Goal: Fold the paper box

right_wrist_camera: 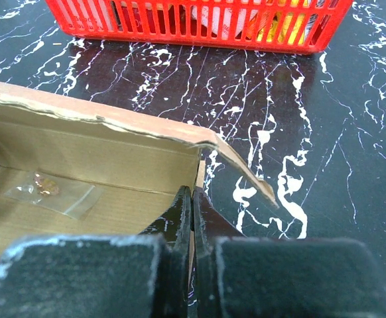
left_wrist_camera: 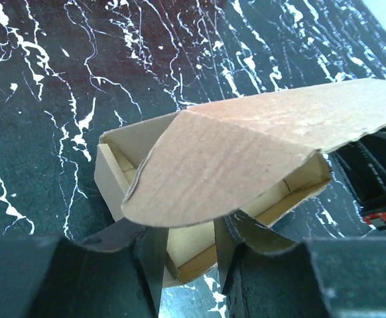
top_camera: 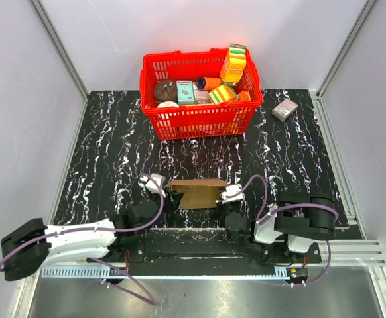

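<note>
The paper box [top_camera: 196, 192] is a brown open tray with a raised lid flap, lying near the table's front edge between both grippers. My left gripper [top_camera: 170, 194] is at its left end. In the left wrist view that gripper [left_wrist_camera: 188, 228] is open, and its fingers [left_wrist_camera: 150, 265] straddle a corner of the box [left_wrist_camera: 226, 159] under the rounded flap without pinching it. My right gripper [top_camera: 223, 195] is at the right end. It [right_wrist_camera: 192, 195] is shut on the thin side wall of the box [right_wrist_camera: 80, 165]. A small clear bag [right_wrist_camera: 50, 192] lies inside.
A red basket [top_camera: 196, 122] with several printed packages stands at the back middle, and its wall [right_wrist_camera: 199, 26] also shows in the right wrist view. A small grey-pink box [top_camera: 284, 109] lies at the back right. Grey walls close in the black marbled table.
</note>
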You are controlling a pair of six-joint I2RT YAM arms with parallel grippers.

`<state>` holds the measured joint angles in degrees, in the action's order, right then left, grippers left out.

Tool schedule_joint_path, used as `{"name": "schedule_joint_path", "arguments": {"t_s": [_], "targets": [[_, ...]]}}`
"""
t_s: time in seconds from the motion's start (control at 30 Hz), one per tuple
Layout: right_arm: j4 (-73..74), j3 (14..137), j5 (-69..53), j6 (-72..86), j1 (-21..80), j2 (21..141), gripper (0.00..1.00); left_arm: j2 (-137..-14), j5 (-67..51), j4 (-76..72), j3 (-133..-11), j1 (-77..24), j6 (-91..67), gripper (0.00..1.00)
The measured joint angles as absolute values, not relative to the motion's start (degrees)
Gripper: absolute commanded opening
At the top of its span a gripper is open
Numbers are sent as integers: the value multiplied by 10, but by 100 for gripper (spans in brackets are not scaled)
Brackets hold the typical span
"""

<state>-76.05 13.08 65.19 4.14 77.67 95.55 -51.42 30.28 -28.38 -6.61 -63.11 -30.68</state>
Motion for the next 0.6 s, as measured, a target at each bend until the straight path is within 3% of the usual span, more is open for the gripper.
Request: {"name": "schedule_joint_path", "arguments": {"t_s": [0.6], "targets": [[-761,130,666,18,784,955,0,-333,226,-182,-50,-658,-324,35]]}}
